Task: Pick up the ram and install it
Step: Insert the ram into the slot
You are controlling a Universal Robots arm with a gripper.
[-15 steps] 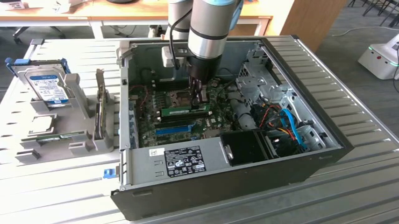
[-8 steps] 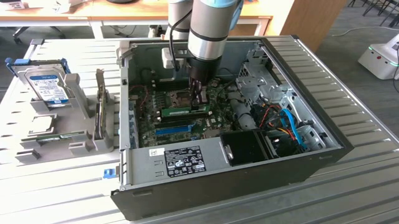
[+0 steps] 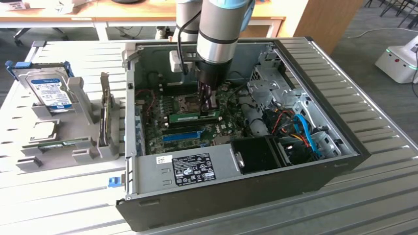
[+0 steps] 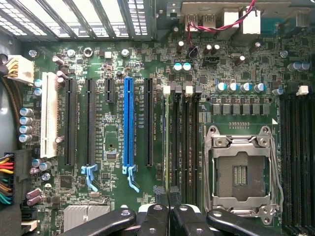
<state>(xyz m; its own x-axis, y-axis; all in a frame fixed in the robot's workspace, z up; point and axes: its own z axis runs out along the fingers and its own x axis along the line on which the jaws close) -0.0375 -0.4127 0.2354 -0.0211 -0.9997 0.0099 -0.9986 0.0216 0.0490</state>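
A: Report state of the tool (image 3: pixel 210 104) and location of part.
B: Found pressed together, pinching the ram (image 3: pixel 193 117) inside the case (image 3: pixel 150 172), over the memory slots (image 4: pixel 186 142).
A: Orientation?
B: Held on edge; long axis lying parallel to those slots, running between the exterior view's left and right.
A: Recommend?
B: Keep level, centre over one slot, press straight down evenly; avoid twisting.
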